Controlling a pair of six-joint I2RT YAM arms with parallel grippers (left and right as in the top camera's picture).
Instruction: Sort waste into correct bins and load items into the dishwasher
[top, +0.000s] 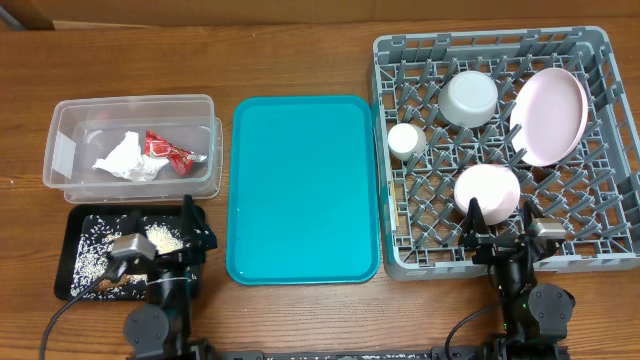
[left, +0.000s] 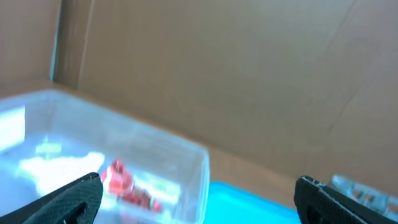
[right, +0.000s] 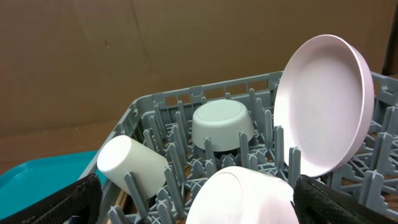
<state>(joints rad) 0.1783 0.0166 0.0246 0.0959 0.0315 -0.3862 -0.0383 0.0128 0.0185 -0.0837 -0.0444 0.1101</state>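
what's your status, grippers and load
Left gripper open, empty; right gripper open, empty. Napkin and wrapper in tub, rice on black tray. Plate, dish, bowl, cup in rack. Nothing in the way.

Open lane above flat teal tray (top: 305, 190), between clear tub (top: 135, 99) and dish-crowded rack (top: 490, 40).

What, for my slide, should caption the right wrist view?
Grey dish rack holding pink plate, pink dish, grey bowl and white cup.
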